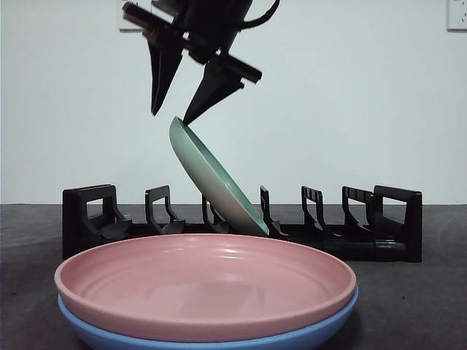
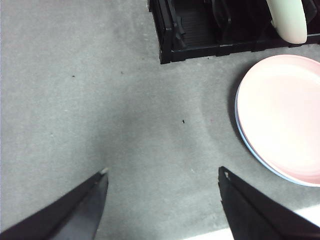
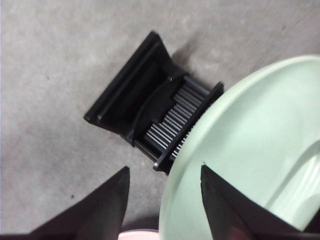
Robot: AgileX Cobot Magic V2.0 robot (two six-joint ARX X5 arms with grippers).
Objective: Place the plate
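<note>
A pale green plate (image 1: 215,182) leans tilted in a slot near the middle of the black dish rack (image 1: 398,219). My right gripper (image 1: 171,117) hangs just above the plate's top rim, open. In the right wrist view its jaws stand either side of the green plate's rim (image 3: 250,140), over the rack's end (image 3: 145,100), and the gripper (image 3: 164,168) holds nothing. My left gripper (image 2: 163,171) is open and empty over bare table, off to the side of the rack (image 2: 190,30) and the green plate (image 2: 290,20).
A pink plate (image 1: 204,281) lies stacked on a blue plate (image 1: 314,337) in front of the rack, close to the camera. The pink plate also shows in the left wrist view (image 2: 285,110). The rack has several unfilled slots on both sides.
</note>
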